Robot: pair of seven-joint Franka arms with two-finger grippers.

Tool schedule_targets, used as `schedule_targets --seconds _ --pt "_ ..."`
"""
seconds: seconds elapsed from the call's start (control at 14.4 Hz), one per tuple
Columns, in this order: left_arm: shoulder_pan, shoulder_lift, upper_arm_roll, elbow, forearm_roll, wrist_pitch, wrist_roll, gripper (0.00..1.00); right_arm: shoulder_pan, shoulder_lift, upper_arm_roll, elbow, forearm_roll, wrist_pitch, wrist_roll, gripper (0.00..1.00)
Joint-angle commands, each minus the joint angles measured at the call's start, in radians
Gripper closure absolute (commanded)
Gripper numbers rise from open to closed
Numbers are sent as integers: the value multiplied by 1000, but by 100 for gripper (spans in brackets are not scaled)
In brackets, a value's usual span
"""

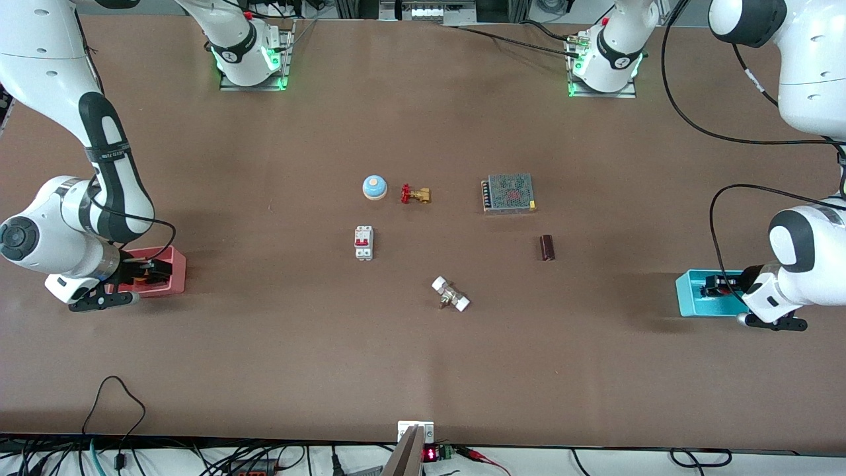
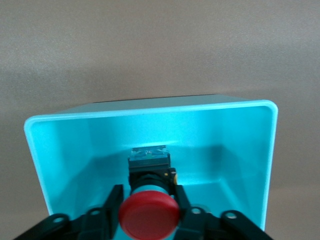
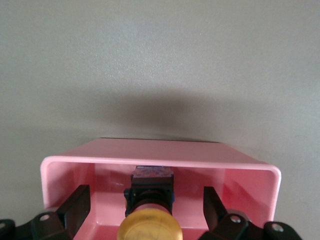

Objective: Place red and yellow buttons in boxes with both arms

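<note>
From my remote desk, both arms arc down from their bases at the top of the front frame, elbows folded at the frame's side edges and wrists tipped low at mid-height.

The left gripper point(image 1: 719, 285) dips into the cyan box point(image 1: 687, 299) at the left arm's end of the table. Its fingers point(image 2: 116, 200) are about half open and still opening, letting go of the red button point(image 2: 150, 217), which stays inside the box.

The right gripper point(image 1: 147, 271) reaches into the pink box point(image 1: 176, 263) at the right arm's end. Its fingers point(image 3: 79, 201) are spread wide and grip nothing. The yellow button point(image 3: 150, 227) sits in that box between them, touched by neither.
</note>
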State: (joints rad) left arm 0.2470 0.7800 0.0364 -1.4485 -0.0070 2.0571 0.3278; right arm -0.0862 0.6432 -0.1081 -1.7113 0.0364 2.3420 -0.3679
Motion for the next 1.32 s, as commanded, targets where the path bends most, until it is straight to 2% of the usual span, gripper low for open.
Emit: schedule_targets --seconds 0.0,0.21,0.35,0.62,0.9,1.04,1.25 --pt "6 -7 -1 17 -77 -6 10 0 -4 -98 18 -5 25 -91 -26 0" --pt "-5 -85 -9 16 -83 -43 10 0 -1 -252 25 -4 23 -263 -23 0" --pt "-15 -145 -15 13 -85 -58 10 0 5 -366 27 -2 16 -329 -17 0" --pt "-109 -309 -12 10 -85 -149 -60 0 20 -537 41 9 7 -470 -17 0" --pt "-227 -477 31 -3 -85 -290 -196 0 66 -589 64 87 -53 -631 43 0" --pt "-335 -560 127 -13 -88 -356 -245 0 95 -588 64 151 -72 -743 49 0" --pt "-353 -620 119 -24 -80 -423 -308 0 94 -580 59 185 -66 -776 43 0"
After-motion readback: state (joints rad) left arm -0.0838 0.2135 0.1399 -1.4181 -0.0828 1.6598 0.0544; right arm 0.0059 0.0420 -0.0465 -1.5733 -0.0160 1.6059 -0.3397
